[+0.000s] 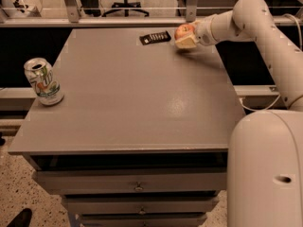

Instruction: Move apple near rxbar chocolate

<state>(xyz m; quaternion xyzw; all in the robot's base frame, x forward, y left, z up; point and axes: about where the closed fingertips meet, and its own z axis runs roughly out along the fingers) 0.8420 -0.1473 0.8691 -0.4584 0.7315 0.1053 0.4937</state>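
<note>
The soda can (44, 81) stands at the near left of the table (142, 108). Toward the far edge, the gripper (187, 38) clasps the apple (183, 30) just right of the rxbar chocolate (155, 37). Released above the surface, the apple could roll into the bar or off the back.

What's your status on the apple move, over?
Tool at far right of table, shut on the apple. Apple just right of the rxbar chocolate, not touching it. Nothing between them; soda can far off, left edge.
</note>
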